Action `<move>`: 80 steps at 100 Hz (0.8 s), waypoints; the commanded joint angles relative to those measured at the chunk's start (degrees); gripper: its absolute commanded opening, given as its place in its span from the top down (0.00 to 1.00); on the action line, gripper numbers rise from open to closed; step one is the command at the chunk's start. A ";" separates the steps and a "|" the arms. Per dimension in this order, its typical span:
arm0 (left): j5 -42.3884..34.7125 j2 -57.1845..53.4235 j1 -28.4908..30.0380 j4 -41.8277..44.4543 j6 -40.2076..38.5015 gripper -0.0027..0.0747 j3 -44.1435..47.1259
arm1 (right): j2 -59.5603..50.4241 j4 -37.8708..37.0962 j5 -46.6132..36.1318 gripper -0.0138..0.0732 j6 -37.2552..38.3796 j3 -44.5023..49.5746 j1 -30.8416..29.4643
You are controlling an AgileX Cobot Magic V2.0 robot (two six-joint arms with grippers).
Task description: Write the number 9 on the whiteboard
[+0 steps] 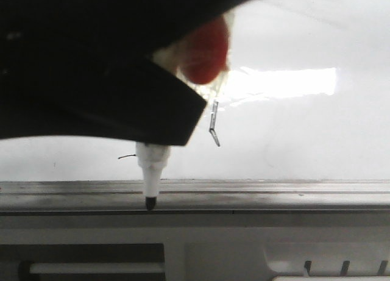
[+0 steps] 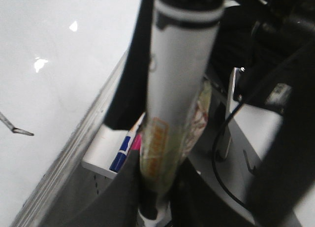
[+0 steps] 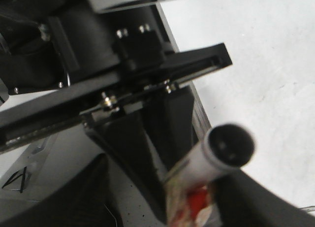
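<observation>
Front view: a black arm mass filled the frame from 9 to 12 o'clock, very close to the lens. A marker (image 1: 150, 171) hung from its underside, white barrel, black tip down, the tip over the grey rail (image 1: 274, 192) along the near edge of the whiteboard (image 1: 304, 135). Whether the tip touched the rail could not be told.

The 9 (image 1: 214, 125) sat on the board at about 2 o'clock from the marker tip, near the glare patch: a thin dark stem with a kinked lower end. Its upper part was hidden behind a blurred red-and-cream shape (image 1: 206, 49). A short black streak (image 1: 127, 156) lay on the board just beside the marker barrel, at 9 o'clock from it.

Left wrist view: the left gripper (image 2: 152, 187) was clamped on the marker (image 2: 177, 89), dark fingers pressing the barrel. The kinked stroke end (image 2: 15, 127) showed at the 9 o'clock edge. A blue pen (image 2: 121, 153) lay in a tray below the rail.

Right wrist view: another arm's black hardware, the marker's butt end (image 3: 229, 145), the right gripper's blurred dark fingers and the whiteboard showed; the right gripper's state could not be told.
</observation>
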 commanded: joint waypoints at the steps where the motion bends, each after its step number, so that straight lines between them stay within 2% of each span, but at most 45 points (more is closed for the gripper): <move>1: -1.62 -0.87 0.55 -3.42 -2.40 0.99 -0.61 | -1.68 0.84 -2.24 0.15 -0.59 -1.81 -1.87; 5: -1.52 -0.87 0.98 -3.42 -2.98 0.99 0.25 | -2.69 0.84 -2.10 0.13 -0.59 -1.81 -2.97; 13: -1.60 -0.87 1.74 -4.16 -3.44 0.99 2.39 | -4.95 0.84 -1.81 0.16 -0.59 -1.81 -5.25; 22: -1.60 -0.87 2.71 -5.10 -3.44 0.99 3.86 | -7.71 0.84 -1.81 0.26 -0.59 -1.81 -7.14; 29: -2.55 -0.87 2.94 -6.09 -3.56 0.99 4.34 | -9.82 0.95 -1.81 0.41 -0.59 -1.81 -7.94; 36: -4.55 -0.87 2.94 -7.81 -3.55 0.99 4.33 | -11.72 0.94 -1.81 0.64 -0.59 -1.81 -8.65; 41: -7.10 -0.87 2.94 -9.52 -3.55 0.99 4.33 | -12.76 0.94 -1.81 0.85 -0.59 -1.81 -8.87; 44: -8.97 -0.87 2.94 -10.30 -3.79 0.99 4.33 | -13.37 0.85 -1.81 0.93 -0.48 -1.81 -9.13; 59: -21.46 -0.18 2.94 -16.42 -7.76 0.99 3.37 | -13.84 0.85 -1.57 0.92 0.03 -1.70 -10.20; 70: -25.65 2.00 2.45 -21.79 -7.76 0.99 1.50 | -13.84 0.85 -1.33 0.92 0.48 -1.23 -10.62; 80: -30.14 4.56 0.10 -23.25 -7.76 0.99 -0.40 | -13.84 0.85 -0.12 0.92 0.49 -1.23 -10.70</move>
